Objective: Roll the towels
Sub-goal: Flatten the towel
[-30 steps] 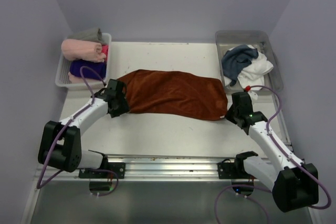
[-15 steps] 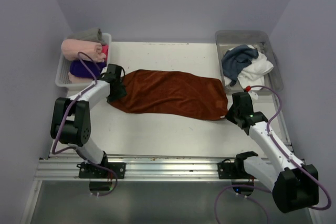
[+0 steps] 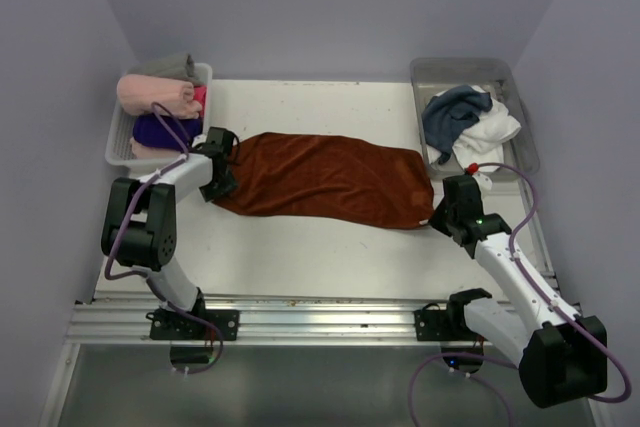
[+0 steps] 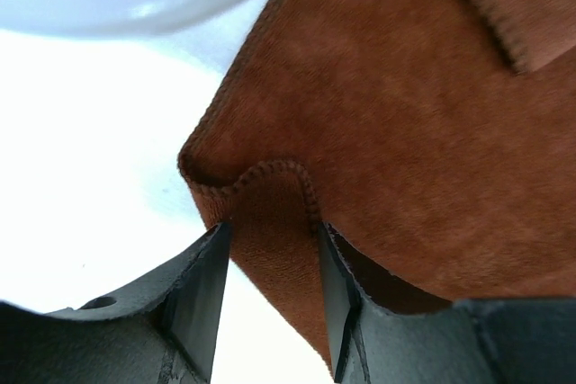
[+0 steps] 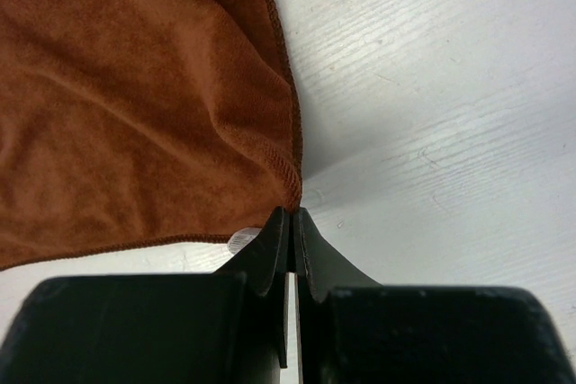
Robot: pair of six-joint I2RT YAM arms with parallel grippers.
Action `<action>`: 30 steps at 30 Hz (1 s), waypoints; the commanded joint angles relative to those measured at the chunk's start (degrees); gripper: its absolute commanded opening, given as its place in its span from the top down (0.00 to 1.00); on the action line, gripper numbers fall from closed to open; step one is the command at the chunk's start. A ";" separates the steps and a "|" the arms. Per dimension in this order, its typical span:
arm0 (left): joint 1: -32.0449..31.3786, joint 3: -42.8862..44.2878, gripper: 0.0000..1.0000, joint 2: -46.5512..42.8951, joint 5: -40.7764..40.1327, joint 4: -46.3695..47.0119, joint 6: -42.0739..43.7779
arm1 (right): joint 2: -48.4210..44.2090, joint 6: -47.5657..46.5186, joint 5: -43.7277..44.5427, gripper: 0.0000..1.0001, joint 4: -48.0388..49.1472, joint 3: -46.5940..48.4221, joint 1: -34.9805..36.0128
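Bare table [image 3: 330, 257] shows along both long sides of the rust-brown towel [image 3: 330, 177], wider toward the near edge. A basket [image 3: 113, 147] crowds the far left corner and a tray [image 3: 528, 152] the far right (slate-blue towel [image 3: 450, 112] and white towel [image 3: 495, 130] heaped inside). The brown one lies flat mid-table, stretched left to right and lightly rippled. Your left gripper [image 3: 226, 167] is part open around a bunched hem fold at its left end. Your right gripper [image 3: 437, 216] is closed at its near right corner, tips touching the hem; whether cloth is pinched, can't tell.
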 commanded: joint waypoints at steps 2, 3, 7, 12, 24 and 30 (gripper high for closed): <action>0.38 -2.11 0.53 -1.97 -3.13 -1.68 -1.23 | 0.12 -0.53 -0.44 1.00 1.09 0.45 -0.25; 0.38 -2.55 0.53 -2.93 -3.39 -2.21 -1.32 | 0.04 -0.61 -0.35 1.00 1.09 0.36 -0.17; 0.47 -4.84 0.53 -7.50 -4.88 -4.31 -1.58 | -0.32 -0.79 0.09 1.00 1.00 0.19 -0.17; 0.91 -6.33 0.52 -13.65 -7.87 -8.80 -2.46 | 0.21 -0.88 0.00 1.00 1.35 0.27 -0.25; 4.60 -13.98 0.26 -20.17 2.84 2.78 -5.18 | -1.28 -1.49 0.88 1.00 0.65 0.27 -0.25; 4.60 -13.01 0.26 -16.57 2.32 3.50 -6.94 | -1.55 -1.32 0.62 1.00 0.56 0.01 -0.25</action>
